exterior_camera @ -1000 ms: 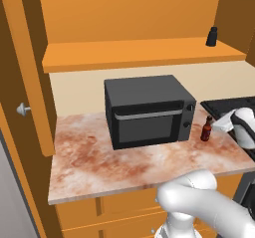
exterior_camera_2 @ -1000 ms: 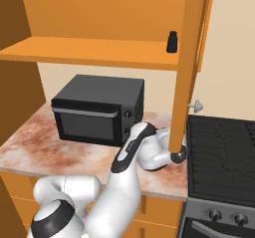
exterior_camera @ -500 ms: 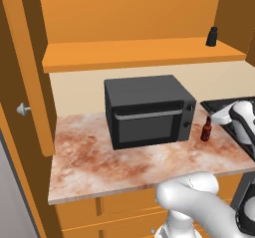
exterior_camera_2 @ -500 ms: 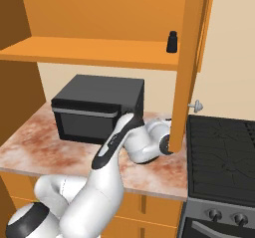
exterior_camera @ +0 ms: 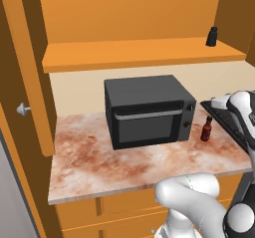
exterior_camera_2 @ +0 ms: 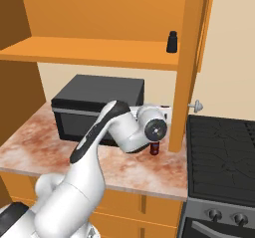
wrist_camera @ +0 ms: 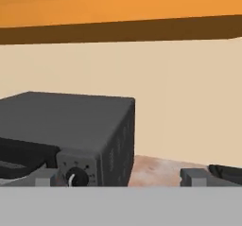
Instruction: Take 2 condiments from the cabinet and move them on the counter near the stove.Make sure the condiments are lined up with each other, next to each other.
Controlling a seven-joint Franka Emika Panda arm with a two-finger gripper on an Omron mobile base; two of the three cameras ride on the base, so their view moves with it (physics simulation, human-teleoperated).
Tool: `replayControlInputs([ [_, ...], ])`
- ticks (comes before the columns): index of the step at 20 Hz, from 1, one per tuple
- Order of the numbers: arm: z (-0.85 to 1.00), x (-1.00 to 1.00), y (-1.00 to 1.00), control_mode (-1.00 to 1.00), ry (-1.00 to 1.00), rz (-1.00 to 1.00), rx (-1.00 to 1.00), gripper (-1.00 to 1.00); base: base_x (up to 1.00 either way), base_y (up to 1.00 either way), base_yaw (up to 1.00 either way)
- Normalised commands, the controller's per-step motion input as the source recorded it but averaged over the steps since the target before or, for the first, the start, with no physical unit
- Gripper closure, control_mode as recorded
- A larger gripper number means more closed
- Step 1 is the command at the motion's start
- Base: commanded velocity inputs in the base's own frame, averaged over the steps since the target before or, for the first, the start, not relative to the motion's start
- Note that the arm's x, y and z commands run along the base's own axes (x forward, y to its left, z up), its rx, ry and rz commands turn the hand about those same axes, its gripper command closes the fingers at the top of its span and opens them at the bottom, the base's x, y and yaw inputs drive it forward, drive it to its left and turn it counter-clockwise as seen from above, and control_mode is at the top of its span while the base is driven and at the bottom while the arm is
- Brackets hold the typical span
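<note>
My arm rises from the lower left of the right base view, bends at the elbow near the frame's middle, and ends in a round white wrist joint just right of centre. In the left base view the forearm sits at the right edge. In the hand view my gripper (wrist_camera: 120,178) shows its fingertips (wrist_camera: 47,178) far apart at the bottom, nothing between them.
</note>
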Motion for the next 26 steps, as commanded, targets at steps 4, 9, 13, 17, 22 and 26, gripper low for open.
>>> replayControlInputs([
  [4, 0.65, -0.01, 0.19, -1.00, 0.00, -0.16, 0.12, -1.00, 0.00, 0.00, 0.00],
  [9, 0.74, 0.00, 0.13, -1.00, 0.00, -0.21, 0.09, -1.00, 0.00, 0.00, 0.00],
  [13, 0.81, 0.00, 0.00, -1.00, 0.00, -0.24, 0.04, -1.00, 0.00, 0.00, 0.00],
  [17, 0.78, 0.01, -0.01, -1.00, 0.00, -0.24, 0.00, -1.00, 0.00, 0.00, 0.00],
  [22, 0.54, 0.16, -0.08, -1.00, 0.00, -0.21, 0.00, -1.00, 0.00, 0.00, 0.00],
  [26, 0.33, 0.10, -0.03, -1.00, 0.00, -0.10, 0.00, -1.00, 0.00, 0.00, 0.00],
])
